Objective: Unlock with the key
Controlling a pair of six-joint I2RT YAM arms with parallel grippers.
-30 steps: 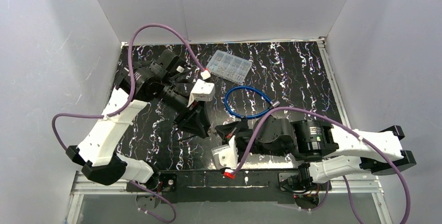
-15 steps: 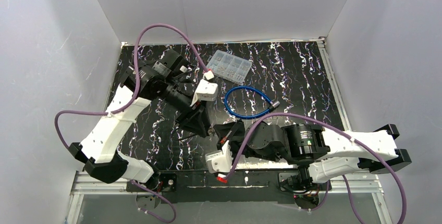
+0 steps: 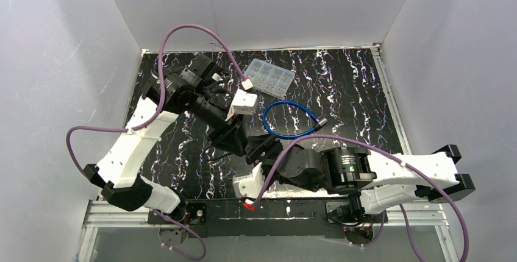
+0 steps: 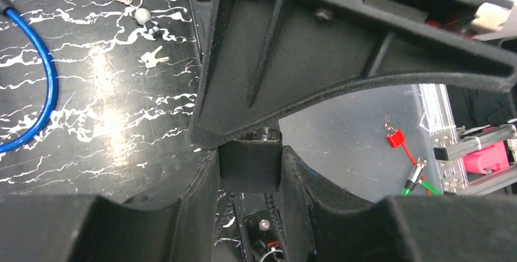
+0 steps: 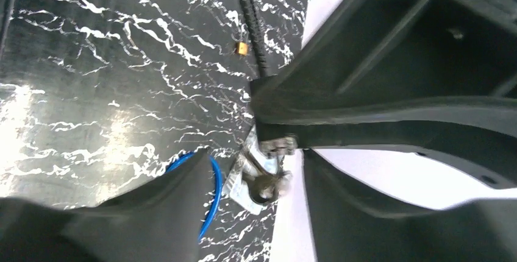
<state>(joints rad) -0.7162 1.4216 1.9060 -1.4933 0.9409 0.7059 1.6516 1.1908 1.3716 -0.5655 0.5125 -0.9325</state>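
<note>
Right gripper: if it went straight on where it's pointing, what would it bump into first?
Probably the lock held in the left gripper. It sits just ahead, in line with the gap between the right gripper's fingers. How far ahead is hard to tell.

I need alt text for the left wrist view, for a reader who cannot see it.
The left gripper holds a small dark block between its fingers, and one finger of the right gripper crosses close above it. Behind, a blue cable and small keys lie on the black marbled table.
</note>
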